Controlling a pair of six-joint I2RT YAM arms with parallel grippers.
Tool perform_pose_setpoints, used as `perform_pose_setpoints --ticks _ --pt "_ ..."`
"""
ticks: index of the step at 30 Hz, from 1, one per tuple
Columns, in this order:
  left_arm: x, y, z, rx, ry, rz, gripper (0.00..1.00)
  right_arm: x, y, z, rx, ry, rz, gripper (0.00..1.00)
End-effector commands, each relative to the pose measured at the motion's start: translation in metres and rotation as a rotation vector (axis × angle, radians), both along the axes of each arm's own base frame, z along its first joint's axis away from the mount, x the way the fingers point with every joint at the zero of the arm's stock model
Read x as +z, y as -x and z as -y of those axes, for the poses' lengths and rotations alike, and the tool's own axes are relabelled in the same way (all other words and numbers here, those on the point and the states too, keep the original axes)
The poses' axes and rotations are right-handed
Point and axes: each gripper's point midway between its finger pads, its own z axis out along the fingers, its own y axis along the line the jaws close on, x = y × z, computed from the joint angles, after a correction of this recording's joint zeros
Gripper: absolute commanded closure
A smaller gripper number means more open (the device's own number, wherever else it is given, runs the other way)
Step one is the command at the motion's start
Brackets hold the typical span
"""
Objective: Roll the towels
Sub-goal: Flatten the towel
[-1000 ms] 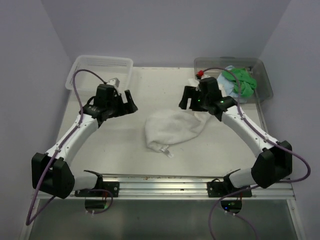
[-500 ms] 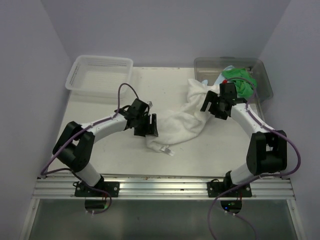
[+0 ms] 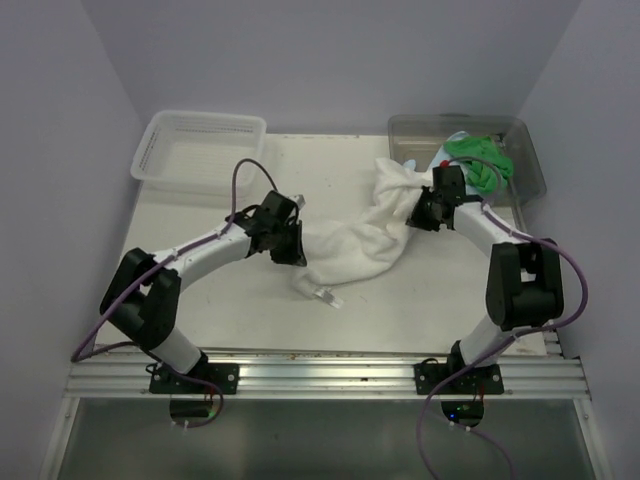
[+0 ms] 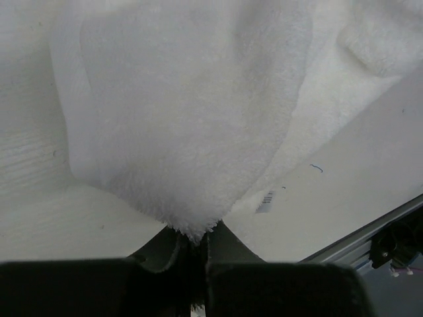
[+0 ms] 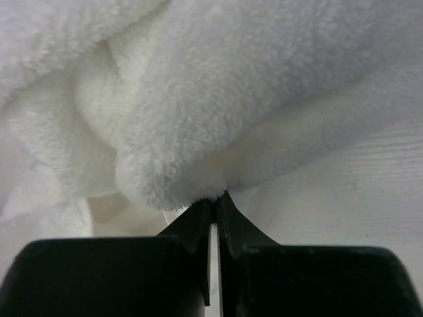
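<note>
Left gripper (image 3: pixel 292 248): jaws closed tight on the soft white cloth towel (image 3: pixel 360 240), at the towel end farthest from the clear rectangular plastic tub (image 3: pixel 530 150). Right gripper (image 3: pixel 422 210): jaws likewise pinched on the same towel, at the end just short of the tub's near wall. The towel is spread in a rumpled band on the pale table (image 3: pixel 220 300), running from beside the tub out toward the left arm.

Left wrist view: a tuft of towel edge (image 4: pixel 178 119) is seen nipped between the closed tips (image 4: pixel 195 231). A small sewn label (image 4: pixel 266 201) is made out on the table side of the cloth, only a speck from above.

Right wrist view: a thick fold (image 5: pixel 218 86) is seen gripped at the tips (image 5: pixel 215 201).

Top view only: a bright green cloth towel (image 3: pixel 478 160) and a light blue cloth towel (image 3: pixel 447 150) are heaped inside the tub. A white plastic lattice basket (image 3: pixel 160 140) is noted well apart from the tub, at the opposite far corner.

Changes: a second ago both grippers were held open and clear of the towel, which already lay reaching toward the tub. Since then both have been closed on it and the cloth has hardly moved.
</note>
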Motion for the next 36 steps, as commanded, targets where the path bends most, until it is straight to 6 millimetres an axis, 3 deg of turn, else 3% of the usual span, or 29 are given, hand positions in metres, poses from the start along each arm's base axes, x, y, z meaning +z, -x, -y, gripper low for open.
perform_pose_setpoints --ticks 1,3,4,5,6,9,10,11,14,15,17,18,24,28,31,32,33,35,36 --pt "0.076 -0.026 -0.002 0.011 0.059 0.186 1.00 0.083 -0.027 -0.014 0.019 -0.084 0.224 1.00" --pt "0.099 -0.033 -0.015 0.046 0.078 0.220 1.00 0.135 -0.030 -0.011 0.021 -0.072 0.340 1.00" --pt "0.129 -0.038 -0.019 0.065 0.117 0.279 1.00 0.151 -0.027 -0.007 0.013 -0.060 0.364 1.00" --pt "0.143 -0.046 -0.031 0.101 0.130 0.304 1.00 0.182 -0.030 -0.007 0.019 -0.057 0.429 1.00" --pt "0.175 -0.051 -0.036 0.118 0.172 0.371 1.00 0.211 -0.025 -0.006 0.018 -0.060 0.488 1.00" --pt "0.220 -0.069 -0.067 0.220 0.183 0.473 1.00 0.281 -0.018 -0.004 0.019 -0.066 0.636 1.00" --pt "0.248 -0.072 -0.073 0.244 0.199 0.536 1.00 0.303 -0.009 -0.003 0.024 -0.069 0.686 1.00" --pt "0.261 -0.075 -0.081 0.269 0.200 0.570 1.00 0.331 -0.003 -0.005 0.041 -0.075 0.747 1.00" --pt "0.313 -0.071 -0.092 0.330 0.259 0.719 1.00 0.381 0.024 -0.005 0.078 -0.068 0.861 1.00" --pt "0.328 -0.062 -0.095 0.334 0.289 0.765 1.00 0.389 0.032 -0.006 0.092 -0.072 0.882 1.00" --pt "0.345 -0.054 -0.099 0.343 0.316 0.819 1.00 0.416 0.057 -0.005 0.108 -0.073 0.957 1.00" --pt "0.358 -0.047 -0.103 0.348 0.327 0.852 1.00 0.421 0.066 -0.004 0.112 -0.068 0.969 1.00" --pt "0.389 -0.025 -0.113 0.346 0.343 0.934 1.00 0.454 0.116 0.001 0.141 -0.046 1.041 1.00" --pt "0.379 -0.021 -0.113 0.343 0.342 0.910 1.00 0.452 0.136 0.006 0.127 -0.033 1.023 1.00" --pt "0.344 -0.029 -0.116 0.366 0.280 0.834 1.00 0.436 0.128 0.002 0.137 -0.048 0.984 1.00" --pt "0.330 -0.032 -0.115 0.367 0.264 0.798 1.00 0.420 0.119 0.000 0.138 -0.052 0.944 1.00" --pt "0.304 -0.039 -0.112 0.371 0.234 0.735 1.00 0.410 0.111 -0.001 0.138 -0.054 0.915 1.00" --pt "0.274 -0.049 -0.106 0.378 0.213 0.650 1.00 0.372 0.080 -0.006 0.144 -0.059 0.822 1.00" --pt "0.245 -0.060 -0.104 0.391 0.175 0.583 1.00 0.358 0.067 -0.008 0.143 -0.059 0.791 1.00"
